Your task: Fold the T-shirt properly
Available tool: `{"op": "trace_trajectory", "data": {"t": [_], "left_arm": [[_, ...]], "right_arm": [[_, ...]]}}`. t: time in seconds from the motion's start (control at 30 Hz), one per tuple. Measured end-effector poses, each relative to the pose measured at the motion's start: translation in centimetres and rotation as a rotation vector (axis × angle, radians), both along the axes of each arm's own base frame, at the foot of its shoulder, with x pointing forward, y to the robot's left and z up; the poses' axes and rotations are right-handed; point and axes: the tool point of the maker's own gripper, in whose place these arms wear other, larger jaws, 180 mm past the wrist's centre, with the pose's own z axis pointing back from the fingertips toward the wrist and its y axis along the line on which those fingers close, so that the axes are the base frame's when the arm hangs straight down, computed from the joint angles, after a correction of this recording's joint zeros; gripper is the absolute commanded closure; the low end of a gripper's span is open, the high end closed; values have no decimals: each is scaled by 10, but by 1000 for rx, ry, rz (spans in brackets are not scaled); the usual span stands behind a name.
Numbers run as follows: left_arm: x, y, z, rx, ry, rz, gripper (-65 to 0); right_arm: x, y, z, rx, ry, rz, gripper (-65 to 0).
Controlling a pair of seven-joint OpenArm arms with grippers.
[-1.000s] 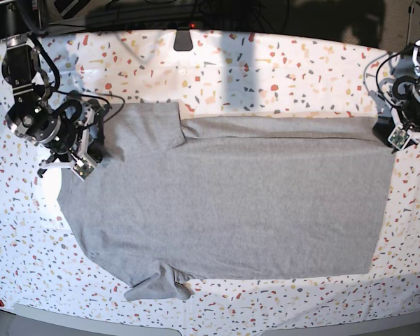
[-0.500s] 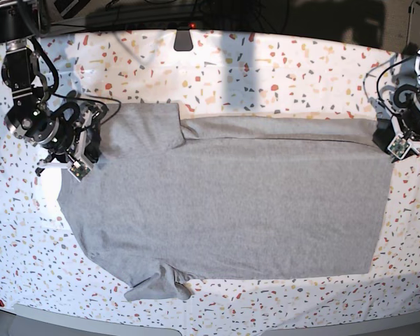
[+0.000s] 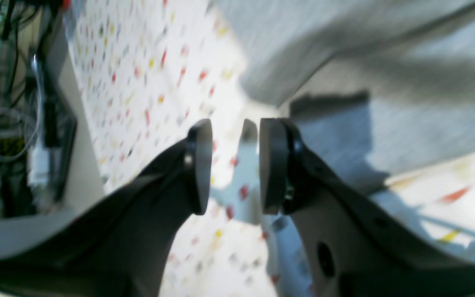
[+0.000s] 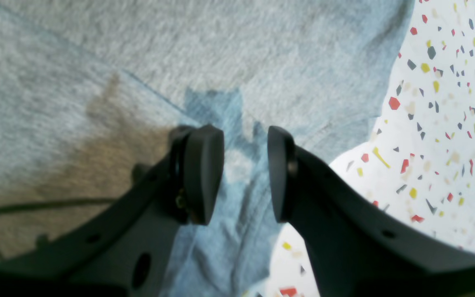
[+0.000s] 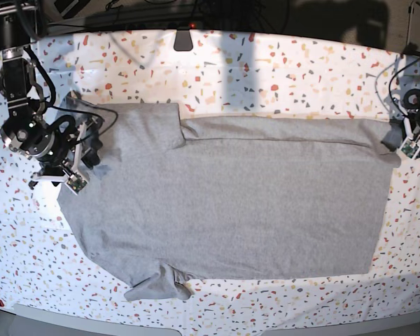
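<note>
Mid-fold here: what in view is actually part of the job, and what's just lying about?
Part of the job:
T-shirt
left tool, open, empty
right tool, open, over the fabric

Just there:
speckled table
black cable by the right arm

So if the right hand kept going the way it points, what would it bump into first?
Most likely the T-shirt. The right hand is open and aimed at grey cloth lying just ahead of its fingertips, though how far above the cloth it sits is hard to tell.
</note>
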Motion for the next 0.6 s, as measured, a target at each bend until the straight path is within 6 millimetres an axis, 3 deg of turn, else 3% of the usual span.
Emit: {"op": "trace_trajectory", "data": {"t": [0.13,0.23,0.5,0.6], "left_arm": [[-5,14,0,44,35,33,-189],[-13,13,-7,70,76,8,-189],[-50,-36,-6,140,93,-215,-189],[-60,-44,-10,156,100,-279,-189]], "right_arm": [[0,-1,17,-46,-23,23,-225],[-13,0,19,-82,-13,49,-225],[-50,24,16,-98,22,125,-225],[-64,30,13,-111,50,140,-225]]}}
